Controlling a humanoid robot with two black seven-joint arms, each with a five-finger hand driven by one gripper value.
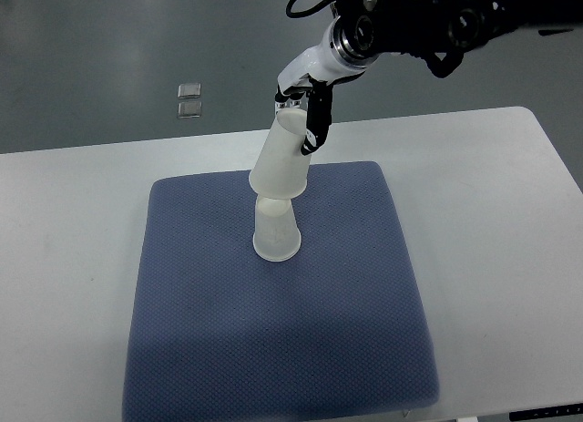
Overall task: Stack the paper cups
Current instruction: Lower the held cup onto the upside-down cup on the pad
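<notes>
A white paper cup (276,235) stands upside down near the middle of the blue mat (273,349). My right hand (306,121) reaches in from the upper right and is shut on the base end of a second white paper cup (281,162). This cup is upside down and tilted, with its base leaning toward the upper right. Its open rim sits over the top of the standing cup and partly covers it. One black finger (319,121) lies along the right side of the held cup.
The mat lies on a white table (510,221) whose far edge runs behind the hand. Two small clear blocks (189,100) lie on the grey floor beyond the table.
</notes>
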